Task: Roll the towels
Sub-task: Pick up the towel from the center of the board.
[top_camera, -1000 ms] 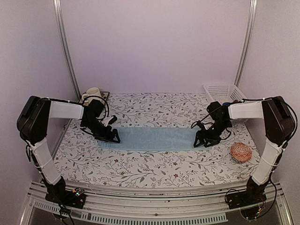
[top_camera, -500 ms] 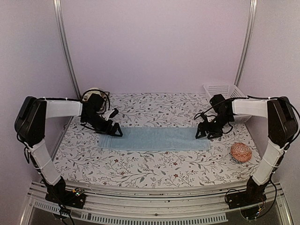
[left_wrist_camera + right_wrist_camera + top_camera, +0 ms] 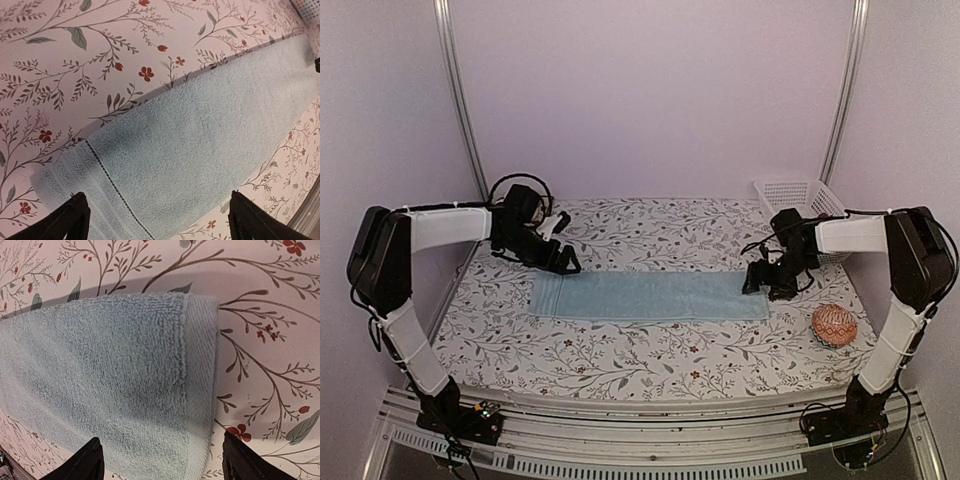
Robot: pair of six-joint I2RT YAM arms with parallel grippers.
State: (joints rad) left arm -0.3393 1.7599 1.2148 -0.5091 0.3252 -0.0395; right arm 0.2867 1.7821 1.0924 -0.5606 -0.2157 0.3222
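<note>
No readable text, label or number anywhere in view.

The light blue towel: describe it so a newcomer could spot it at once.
On the floral table, at its middle, the light blue towel lies flat, a long strip running left to right. It is the only cloth in view; the patterned ball and white basket sit far right.

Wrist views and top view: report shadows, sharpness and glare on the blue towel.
Left wrist: towel sharp, a soft grey shadow near its hemmed end, no glare. Right wrist: terry loops crisp, a dark shadow band on the tablecloth behind the far edge. Top external: softer, pinkish cast, even light.
</note>
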